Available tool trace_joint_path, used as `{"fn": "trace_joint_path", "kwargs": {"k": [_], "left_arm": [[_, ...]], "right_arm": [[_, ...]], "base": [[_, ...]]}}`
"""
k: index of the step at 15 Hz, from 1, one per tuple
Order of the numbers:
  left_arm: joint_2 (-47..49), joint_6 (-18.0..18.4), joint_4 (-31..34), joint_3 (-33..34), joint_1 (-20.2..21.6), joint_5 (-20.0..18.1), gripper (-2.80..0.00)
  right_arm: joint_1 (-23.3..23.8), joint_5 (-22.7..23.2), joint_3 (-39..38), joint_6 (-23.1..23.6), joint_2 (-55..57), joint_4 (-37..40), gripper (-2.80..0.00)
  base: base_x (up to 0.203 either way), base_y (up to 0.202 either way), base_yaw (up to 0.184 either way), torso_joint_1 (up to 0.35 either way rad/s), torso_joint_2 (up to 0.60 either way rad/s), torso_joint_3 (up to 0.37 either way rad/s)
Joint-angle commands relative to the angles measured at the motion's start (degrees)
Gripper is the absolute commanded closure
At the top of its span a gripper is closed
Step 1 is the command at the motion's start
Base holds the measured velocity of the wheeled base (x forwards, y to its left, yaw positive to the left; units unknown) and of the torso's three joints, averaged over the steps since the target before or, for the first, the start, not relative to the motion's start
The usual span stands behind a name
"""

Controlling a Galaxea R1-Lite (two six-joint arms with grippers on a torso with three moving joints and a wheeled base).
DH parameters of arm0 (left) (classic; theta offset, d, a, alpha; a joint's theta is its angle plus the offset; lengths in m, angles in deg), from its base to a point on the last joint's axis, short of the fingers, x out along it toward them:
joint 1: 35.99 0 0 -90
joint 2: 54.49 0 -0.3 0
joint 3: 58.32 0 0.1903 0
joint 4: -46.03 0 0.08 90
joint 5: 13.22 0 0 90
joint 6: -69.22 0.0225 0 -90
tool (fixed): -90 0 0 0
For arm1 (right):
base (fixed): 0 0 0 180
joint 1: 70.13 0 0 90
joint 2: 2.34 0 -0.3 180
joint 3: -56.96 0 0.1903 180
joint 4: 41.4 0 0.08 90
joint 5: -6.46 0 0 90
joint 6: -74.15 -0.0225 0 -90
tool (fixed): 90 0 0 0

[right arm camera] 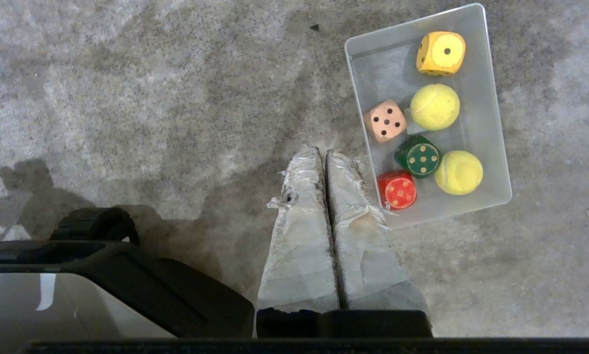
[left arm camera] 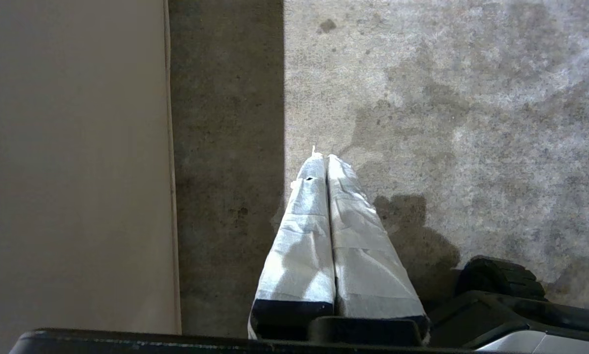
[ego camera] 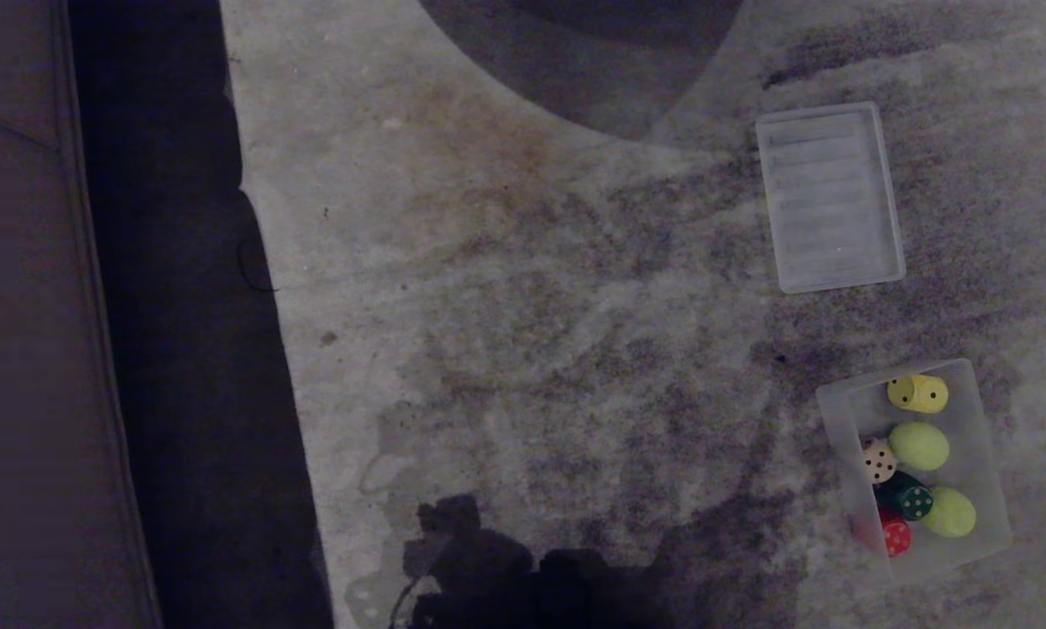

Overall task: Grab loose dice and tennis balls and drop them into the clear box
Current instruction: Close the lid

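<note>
You have the ribbed lid (ego camera: 830, 197) lying flat beyond the clear box (right arm camera: 491, 123), which holds all four dice (right arm camera: 417, 156) and both tennis balls (right arm camera: 434, 106) (the red die half hidden in the head view), while the left gripper (left arm camera: 322, 156) and right gripper (right arm camera: 319, 149) hang empty, fingers pressed together.

From my head view, I see bare floor (ego camera: 531, 306) from eleven to two o'clock. The lid (ego camera: 830, 197) sits at two, the clear box (ego camera: 981, 419) at four; a sofa blocks nine.
</note>
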Motion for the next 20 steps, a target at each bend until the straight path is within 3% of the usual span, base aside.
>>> {"fn": "trace_joint_path", "kwargs": {"k": [1,4,17,20], "left_arm": [[0.0,-0.2,0.0,0.0,0.0,0.0,0.00],[0.1,-0.1,0.0,0.0,0.0,0.0,0.00],[0.1,-0.1,0.0,0.0,0.0,0.0,0.00],[0.1,-0.1,0.0,0.0,0.0,0.0,0.00]], "right_arm": [[0.0,0.0,0.0,0.1,0.1,0.0,0.00],[0.0,0.0,0.0,0.0,0.1,0.0,0.00],[0.0,0.0,0.0,0.1,0.1,0.0,0.00],[0.0,0.0,0.0,0.0,0.1,0.0,0.00]], "base": [[0.000,0.000,0.000,0.000,0.00,0.000],[0.029,0.000,0.000,0.000,0.00,0.001],[0.176,0.000,0.000,0.002,0.00,0.002],[0.000,0.000,0.000,0.000,0.00,0.000]]}}
